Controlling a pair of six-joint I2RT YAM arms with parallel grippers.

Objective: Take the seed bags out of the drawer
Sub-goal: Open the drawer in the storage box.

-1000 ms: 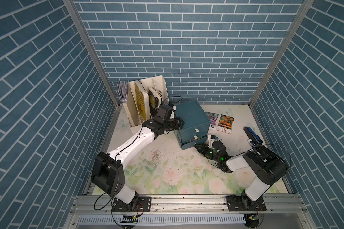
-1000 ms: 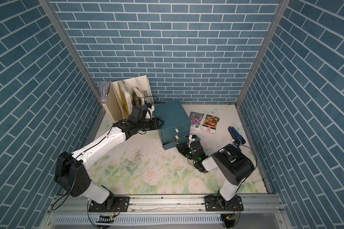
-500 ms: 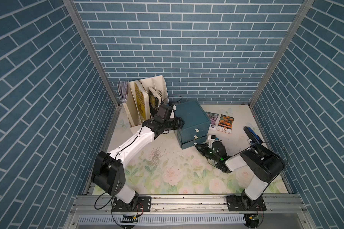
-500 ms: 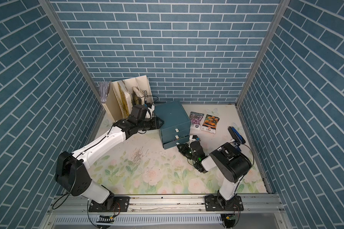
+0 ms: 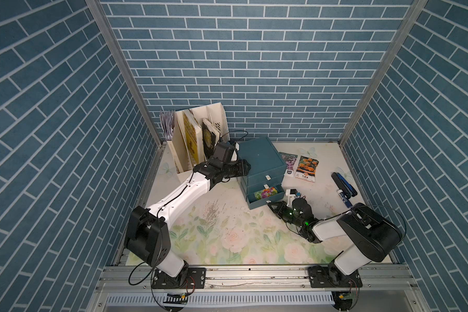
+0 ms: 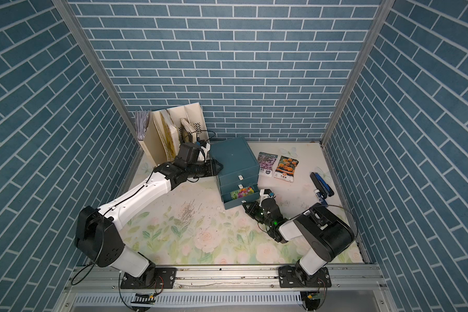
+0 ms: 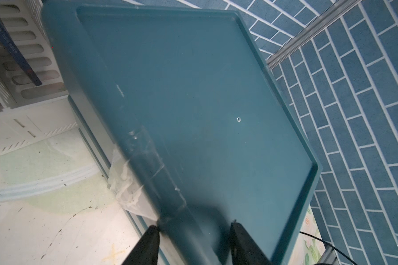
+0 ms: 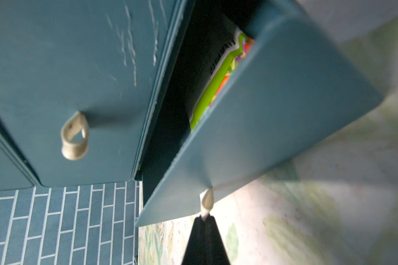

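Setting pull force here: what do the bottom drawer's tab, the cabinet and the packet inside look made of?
Tab: soft cream strap, fabric or leather-like; it pinches flat in the shut right gripper. Cabinet: rigid matte teal plastic, probably; pale scuffs on it. Packet: glossy printed film or coated paper; which, I cannot tell.

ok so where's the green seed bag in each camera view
in both top views: green seed bag lies in the open bottom drawer, just right of centre
left wrist: not in it
right wrist: its lime-green edge shows over the pulled-out drawer front, beyond the cream pull tab
shared landmark: the teal drawer chest
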